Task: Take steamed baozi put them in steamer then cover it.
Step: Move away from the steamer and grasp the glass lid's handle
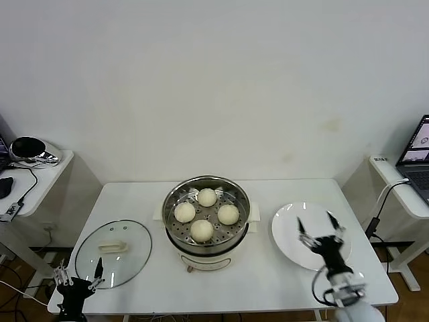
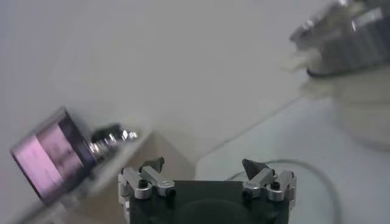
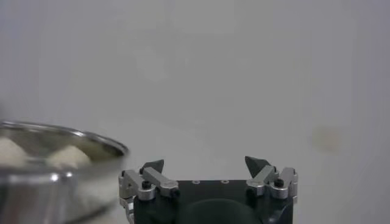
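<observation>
Left gripper [image 1: 79,276] and right gripper [image 1: 320,225]: black bodies, silver metal finger links fastened with dark screws, pointed black fingertips [image 3: 256,163]. A grey cable loops beside the right wrist, above a pale arm shell.

White table [image 1: 268,268], glass cover [image 1: 112,253], steamer [image 1: 206,231] centre, white plate [image 1: 295,231]

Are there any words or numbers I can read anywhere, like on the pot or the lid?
None can be read.
The shiny steel steamer on its cream-white base: no lettering shows.
The clear glass cover with the cream-white handle: no lettering shows.
The flat white plate: plain.
The laptop screen at the right edge: shows something, too small to read.
</observation>
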You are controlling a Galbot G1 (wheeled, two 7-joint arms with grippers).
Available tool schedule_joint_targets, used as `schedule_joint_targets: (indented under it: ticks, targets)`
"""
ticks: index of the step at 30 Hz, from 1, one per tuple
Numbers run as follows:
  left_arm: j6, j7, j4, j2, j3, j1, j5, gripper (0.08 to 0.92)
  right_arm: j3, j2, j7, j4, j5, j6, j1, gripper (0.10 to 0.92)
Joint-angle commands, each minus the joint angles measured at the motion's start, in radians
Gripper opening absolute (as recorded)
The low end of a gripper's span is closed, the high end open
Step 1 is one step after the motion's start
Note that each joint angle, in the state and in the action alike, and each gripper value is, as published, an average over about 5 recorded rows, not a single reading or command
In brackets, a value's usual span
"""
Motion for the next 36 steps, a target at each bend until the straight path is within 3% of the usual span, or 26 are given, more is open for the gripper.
schedule_joint_targets:
  ticks: [1, 20, 36]
  targets:
    - [-0.106, 0.012, 0.267, 0.106, -0.045, -0.136, 0.56, 0.823, 0.229, 0.124, 0.05, 0.047, 0.017, -0.025, -0.155, 0.823]
    - [-0.124, 0.034, 0.442, 0.154, 0.101, -0.382, 0.608, 0.823, 0.244, 0.168, 0.059, 0.012, -0.001, -0.018, -0.14, 0.823]
    - [-0.125, 0.03, 0.573, 0.167, 0.136, -0.502, 0.603, 0.823, 0.234, 0.172, 0.058, -0.015, -0.014, -0.005, -0.147, 0.823]
